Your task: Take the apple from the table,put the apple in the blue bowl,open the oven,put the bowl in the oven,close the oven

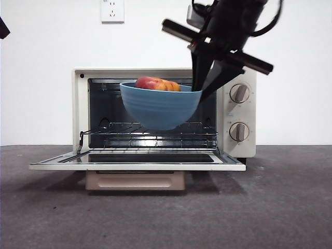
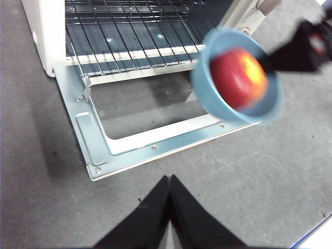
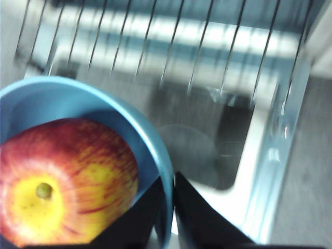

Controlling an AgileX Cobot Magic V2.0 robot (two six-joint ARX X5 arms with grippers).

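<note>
The blue bowl hangs in the air in front of the open oven, above its lowered door. The red and yellow apple lies inside the bowl. My right gripper is shut on the bowl's right rim, one jaw inside and one outside, with the apple just beside it. In the left wrist view the bowl and apple float over the door. My left gripper is shut and empty, held back over the table.
The wire rack sits low inside the oven cavity. Two knobs are on the oven's right panel. A wall socket is above. A black tip of the other arm shows at the top left corner.
</note>
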